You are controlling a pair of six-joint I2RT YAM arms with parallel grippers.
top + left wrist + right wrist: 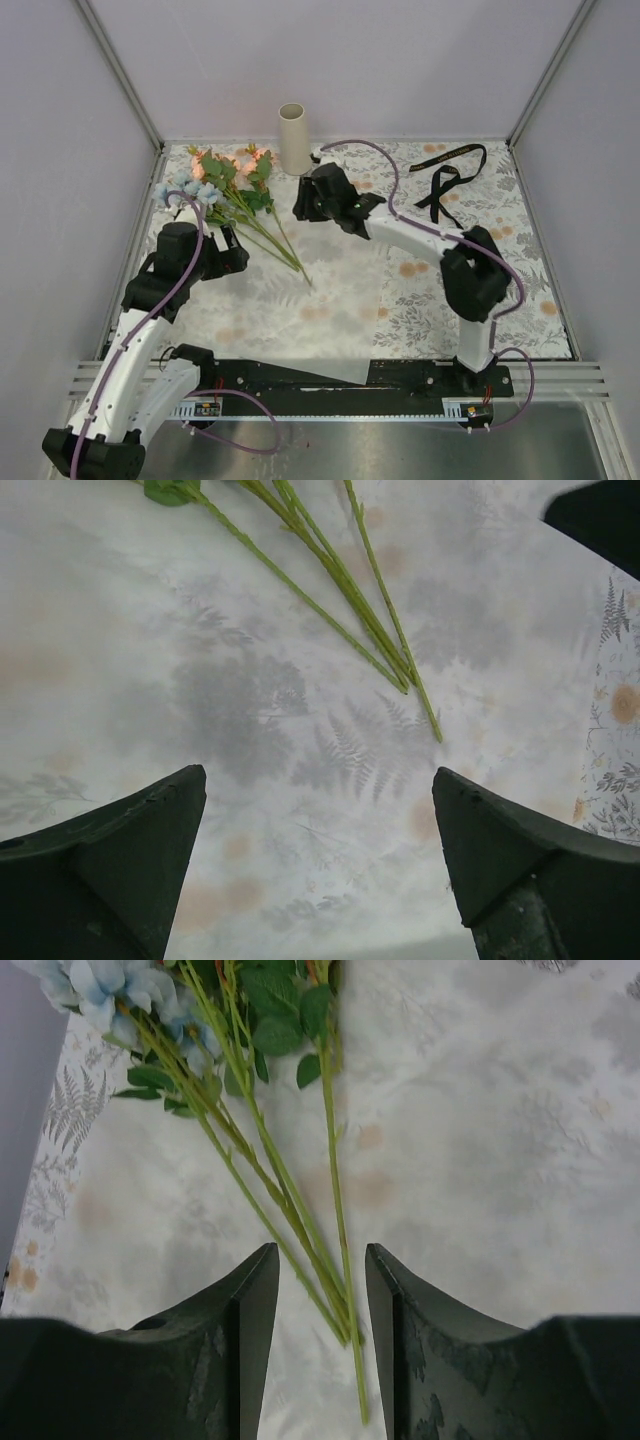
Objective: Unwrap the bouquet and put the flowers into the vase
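Note:
The flowers (235, 185) lie loose on the patterned cloth at the back left, with peach and pale-blue heads toward the left wall and green stems running toward the middle. The beige vase (292, 138) stands upright at the back, just right of the blooms. My right gripper (300, 205) hovers near the vase and over the stems. In the right wrist view the stem ends (290, 1200) show between its half-spread fingers, and the right gripper (321, 1247) is not closed on them. My left gripper (238, 250) is wide open beside the stems. Ahead of the left gripper (318, 772) lie the stems (340, 590).
A black ribbon (447, 175) lies loose on the cloth at the back right. A white sheet (330, 372) rests over the black base rail at the near edge. Metal frame posts and grey walls close in the table's left, right and back sides.

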